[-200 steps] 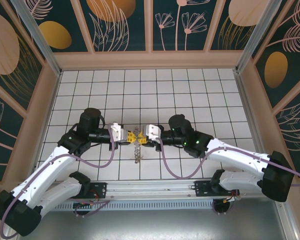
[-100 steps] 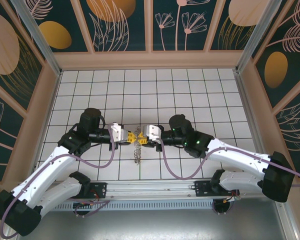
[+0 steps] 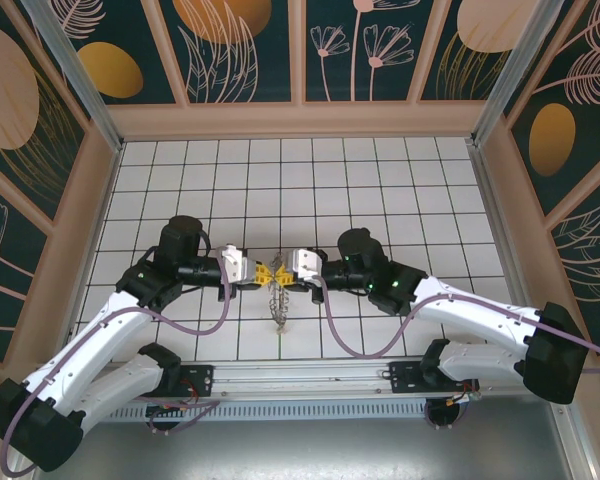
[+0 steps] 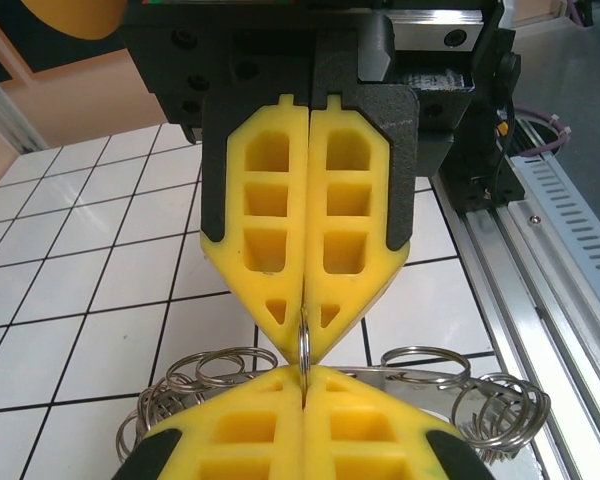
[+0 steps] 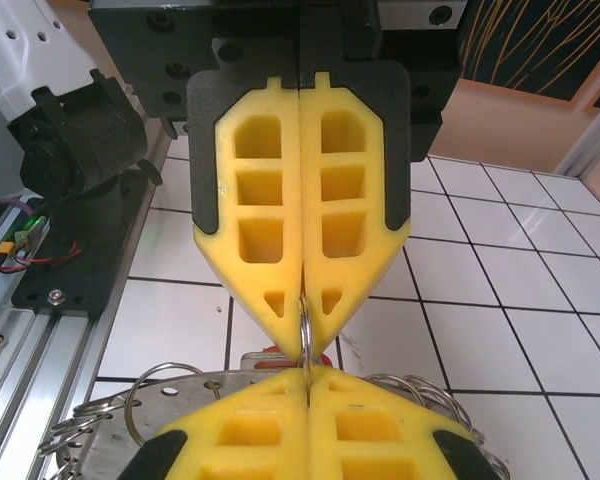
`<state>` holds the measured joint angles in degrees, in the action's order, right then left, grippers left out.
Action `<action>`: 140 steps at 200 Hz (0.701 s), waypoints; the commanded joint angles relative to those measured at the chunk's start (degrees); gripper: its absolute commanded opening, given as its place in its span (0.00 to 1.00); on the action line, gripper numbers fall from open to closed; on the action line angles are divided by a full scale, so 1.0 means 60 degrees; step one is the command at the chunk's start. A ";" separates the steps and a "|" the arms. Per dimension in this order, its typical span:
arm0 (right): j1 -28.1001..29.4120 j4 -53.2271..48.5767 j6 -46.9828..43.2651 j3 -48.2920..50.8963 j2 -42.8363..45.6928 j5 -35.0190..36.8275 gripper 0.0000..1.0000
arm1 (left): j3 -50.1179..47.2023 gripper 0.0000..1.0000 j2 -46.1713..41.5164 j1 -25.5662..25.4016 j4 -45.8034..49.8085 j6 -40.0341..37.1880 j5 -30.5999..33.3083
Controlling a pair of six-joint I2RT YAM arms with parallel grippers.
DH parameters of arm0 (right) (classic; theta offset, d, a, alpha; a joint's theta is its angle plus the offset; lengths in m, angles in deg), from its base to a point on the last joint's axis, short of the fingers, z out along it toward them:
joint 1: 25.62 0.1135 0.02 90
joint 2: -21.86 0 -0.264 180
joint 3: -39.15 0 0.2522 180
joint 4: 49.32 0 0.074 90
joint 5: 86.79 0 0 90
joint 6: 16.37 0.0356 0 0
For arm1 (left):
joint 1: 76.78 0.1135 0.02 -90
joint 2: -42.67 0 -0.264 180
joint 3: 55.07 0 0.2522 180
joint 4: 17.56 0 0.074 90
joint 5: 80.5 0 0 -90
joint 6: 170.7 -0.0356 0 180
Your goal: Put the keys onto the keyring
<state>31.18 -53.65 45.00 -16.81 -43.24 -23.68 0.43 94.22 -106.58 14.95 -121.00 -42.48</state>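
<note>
My left gripper (image 3: 266, 271) and right gripper (image 3: 280, 272) meet tip to tip above the tiled floor, just ahead of the arm bases. Both are shut on the same small split ring (image 4: 304, 340) (image 5: 305, 330), which stands edge-on between their yellow fingers. The keyring (image 3: 276, 305) hangs below them as a flat grey plate (image 5: 196, 396) (image 4: 414, 384) fringed with wire rings. A bit of red tag (image 5: 270, 353) of the keys peeks out behind the left gripper's (image 5: 302, 345) tips; the rest is hidden. The left wrist view has the right gripper (image 4: 305, 352) facing my left gripper (image 4: 305, 374).
An aluminium rail (image 3: 300, 375) carrying the arm bases runs along the near edge. Wooden walls (image 3: 300, 120) enclose the white tiled floor (image 3: 280, 180) on three sides. Purple cables (image 3: 335, 330) loop off both arms.
The right gripper's jaws closed again on the small ring. The hanging keyring shifted slightly. The left arm has kept still.
</note>
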 commanded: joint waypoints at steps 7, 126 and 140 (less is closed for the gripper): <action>0.0085 0.0907 -0.0045 -0.0030 0.0113 -0.0147 0.00 | -0.0060 0.26 -0.0039 -0.0039 -0.0539 0.0201 0.0314; -0.0091 0.0562 0.0139 -0.0059 0.0963 0.0408 0.00 | -0.1360 0.48 -0.0449 -0.0043 -0.3024 0.1839 0.0404; -0.0091 0.0706 0.0227 -0.0003 0.1014 0.0465 0.00 | -0.1445 0.47 -0.0393 -0.0035 -0.3264 0.2145 0.0923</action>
<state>31.01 -52.68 45.38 -16.70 -39.02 -21.70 -7.57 91.47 -106.58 0.63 -112.19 -38.92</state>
